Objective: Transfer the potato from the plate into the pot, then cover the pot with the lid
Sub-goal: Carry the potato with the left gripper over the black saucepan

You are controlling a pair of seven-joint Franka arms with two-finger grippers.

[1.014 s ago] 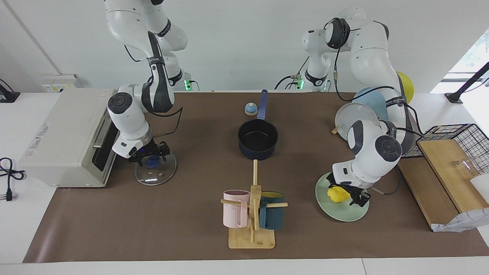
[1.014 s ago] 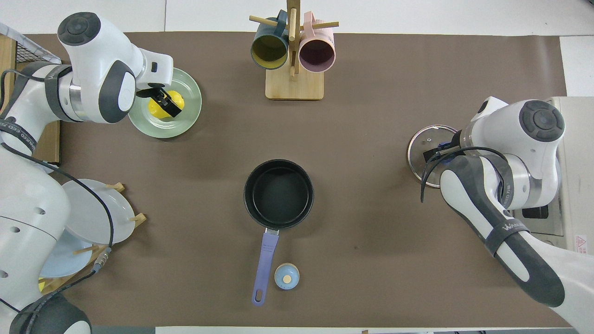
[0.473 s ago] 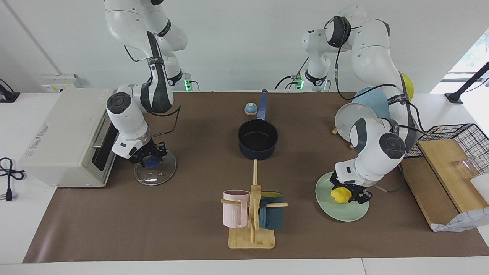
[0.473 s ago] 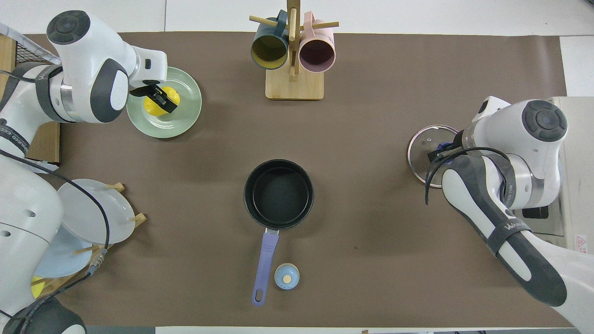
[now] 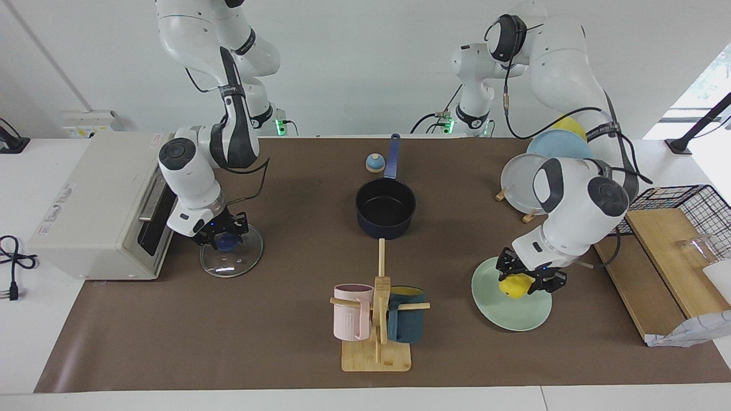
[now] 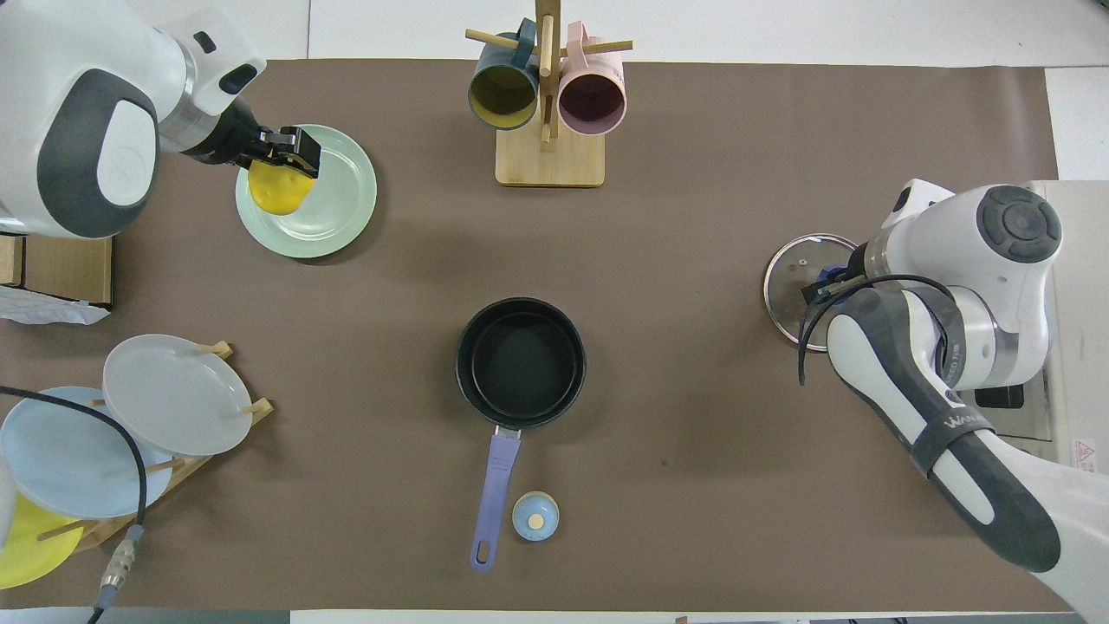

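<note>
Potato (image 5: 513, 286) hangs clamped in the left gripper (image 5: 529, 279), lifted high over the plate (image 5: 514, 317) at the pot's (image 5: 385, 208) four o'clock in the facing view. Right gripper (image 5: 223, 237) is clamped on the lid's (image 5: 231, 260) knob, at the pot's nine o'clock.

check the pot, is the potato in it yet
No, the pot shows only its bare black inside, while the potato is in the left gripper over the plate.

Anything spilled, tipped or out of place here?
Nothing stands out. The left gripper holds the potato over the plate, the right gripper is shut on the lid knob, and the pot stands upright, empty.
</note>
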